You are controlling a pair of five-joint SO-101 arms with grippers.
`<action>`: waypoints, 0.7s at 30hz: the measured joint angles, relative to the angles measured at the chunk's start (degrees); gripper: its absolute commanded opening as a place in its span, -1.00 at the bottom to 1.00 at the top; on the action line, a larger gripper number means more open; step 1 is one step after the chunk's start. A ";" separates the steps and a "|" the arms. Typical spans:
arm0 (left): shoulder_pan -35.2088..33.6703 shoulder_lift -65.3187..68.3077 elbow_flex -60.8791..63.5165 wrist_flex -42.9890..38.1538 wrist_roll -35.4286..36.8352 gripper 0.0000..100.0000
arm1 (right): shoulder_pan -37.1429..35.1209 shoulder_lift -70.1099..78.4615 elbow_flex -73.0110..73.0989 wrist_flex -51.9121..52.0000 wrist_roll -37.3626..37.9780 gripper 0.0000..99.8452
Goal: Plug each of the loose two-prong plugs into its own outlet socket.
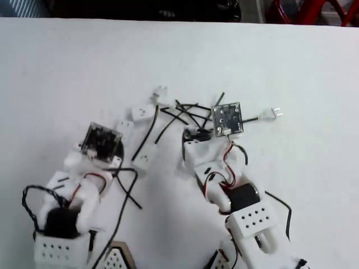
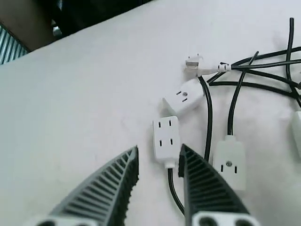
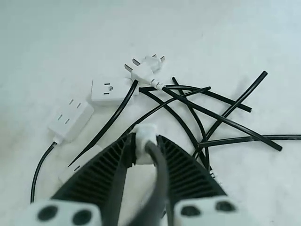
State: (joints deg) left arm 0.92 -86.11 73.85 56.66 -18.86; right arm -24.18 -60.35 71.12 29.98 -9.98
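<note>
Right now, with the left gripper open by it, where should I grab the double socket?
Pinch the double socket by its long side walls, coming from its cord end, where the left gripper sits. It lies flat, slots up, seemingly narrower than the finger gap.

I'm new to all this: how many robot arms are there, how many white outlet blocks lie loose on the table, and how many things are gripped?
Robot arms: 2
Loose outlet blocks: 3
Gripped white piece: 1
Total: 6
</note>
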 measured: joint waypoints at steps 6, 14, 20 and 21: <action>-0.26 26.99 -13.71 2.02 0.00 -0.35 | 0.44 0.00 0.26 -0.18 0.00 -0.97; -2.20 59.34 -27.25 -0.88 -0.09 -0.35 | 0.26 0.00 0.97 -0.18 0.00 -0.97; -5.89 75.87 -36.75 -3.25 -0.09 -0.35 | 0.26 0.00 0.97 -0.18 0.00 -0.97; -6.24 78.24 -38.42 -3.25 -0.09 -0.35 | 0.26 0.00 0.97 -0.18 0.00 -0.97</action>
State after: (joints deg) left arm -5.32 -7.87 35.43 53.41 -18.95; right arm -23.91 -60.35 72.09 29.80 -9.98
